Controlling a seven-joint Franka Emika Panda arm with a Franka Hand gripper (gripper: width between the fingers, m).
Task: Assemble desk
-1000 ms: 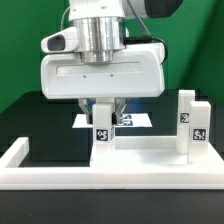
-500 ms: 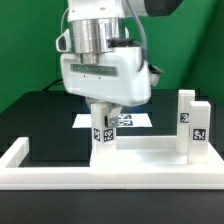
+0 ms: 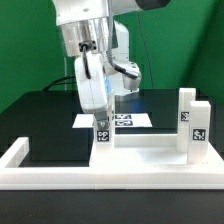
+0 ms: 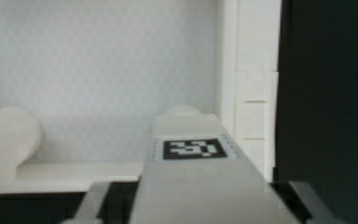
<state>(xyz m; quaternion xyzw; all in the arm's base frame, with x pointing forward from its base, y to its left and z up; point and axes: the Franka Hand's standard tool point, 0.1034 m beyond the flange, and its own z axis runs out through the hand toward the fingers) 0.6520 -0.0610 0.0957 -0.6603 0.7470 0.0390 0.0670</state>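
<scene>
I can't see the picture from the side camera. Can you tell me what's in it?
A robot arm's gripper reaches down and holds a short white leg upright on a white tabletop panel. Two other legs already stand on the panel at the exterior view's right, and a marker board lies behind on the black table.

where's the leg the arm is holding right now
In the exterior view, the leg stands upright at the tabletop panel's left end, gripped by the end effector, just before the marker board.

One tabletop (image 3: 150, 155), three legs in view: one (image 3: 102, 133) under the hand (image 3: 101, 122), two (image 3: 193, 125) at the exterior view's right. One marker board (image 3: 125, 121). One barrier wall (image 3: 60, 178).
</scene>
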